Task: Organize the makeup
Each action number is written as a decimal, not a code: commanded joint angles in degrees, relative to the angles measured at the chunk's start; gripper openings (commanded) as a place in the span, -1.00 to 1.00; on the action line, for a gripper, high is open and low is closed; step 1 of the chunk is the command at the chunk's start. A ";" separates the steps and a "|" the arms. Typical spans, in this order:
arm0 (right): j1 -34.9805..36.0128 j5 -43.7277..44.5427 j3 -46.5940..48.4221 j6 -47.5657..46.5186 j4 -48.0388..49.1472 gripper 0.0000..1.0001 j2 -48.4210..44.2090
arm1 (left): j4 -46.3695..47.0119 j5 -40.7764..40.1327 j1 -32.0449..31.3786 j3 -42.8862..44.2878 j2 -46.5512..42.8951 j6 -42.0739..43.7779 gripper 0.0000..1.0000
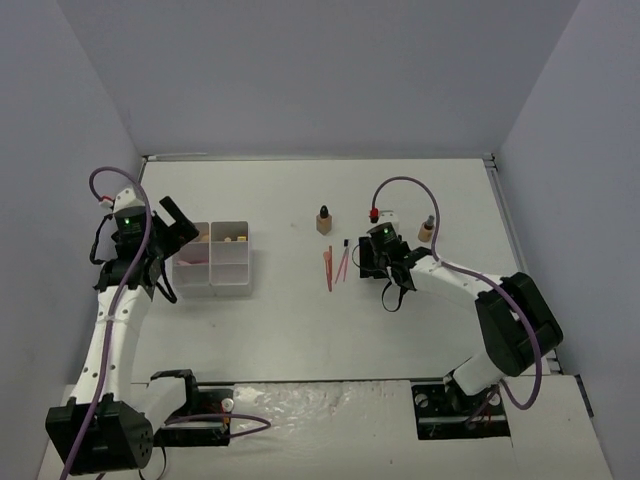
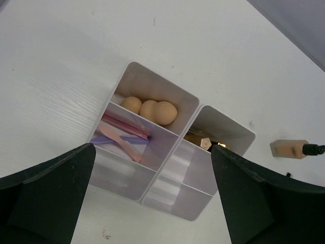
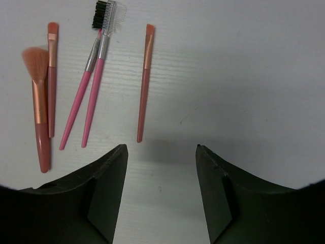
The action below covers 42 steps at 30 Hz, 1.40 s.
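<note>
The makeup is split between a white organizer [image 1: 230,286] on the left and the table's middle. Its compartments hold peach sponges [image 2: 150,110], pink and lilac sticks [image 2: 123,138] and a gold-tipped lipstick [image 2: 204,143]. My left gripper [image 1: 180,228] hangs above the box [image 2: 157,79], jaws wide open and empty [image 2: 152,147]. A tan bottle [image 1: 324,221] stands mid-table and another [image 1: 427,231] further right. Several pink and salmon brushes [image 1: 335,265] lie flat. My right gripper [image 1: 363,258] hovers just beside them, open [image 3: 160,147] with nothing between its fingers; a salmon brush [image 3: 144,81] lies nearest.
A small red cable connector sits on the right arm. In the left wrist view, the tan bottle [image 2: 292,149] shows past the organizer. Grey walls close in the table on three sides.
</note>
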 commanded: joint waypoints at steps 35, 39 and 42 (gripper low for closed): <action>4.99 -12.55 -3.12 -7.29 17.27 -1.00 -13.71 | 2.27 12.89 -34.53 16.88 12.18 -10.60 0.93; 10.09 -15.59 -1.99 -9.24 20.06 -1.00 -17.48 | 5.37 14.76 -36.21 17.82 14.27 -13.50 0.93; 11.13 -18.61 -1.33 -7.84 23.33 -1.00 -18.31 | 6.76 15.62 -37.63 19.05 15.78 -14.95 0.93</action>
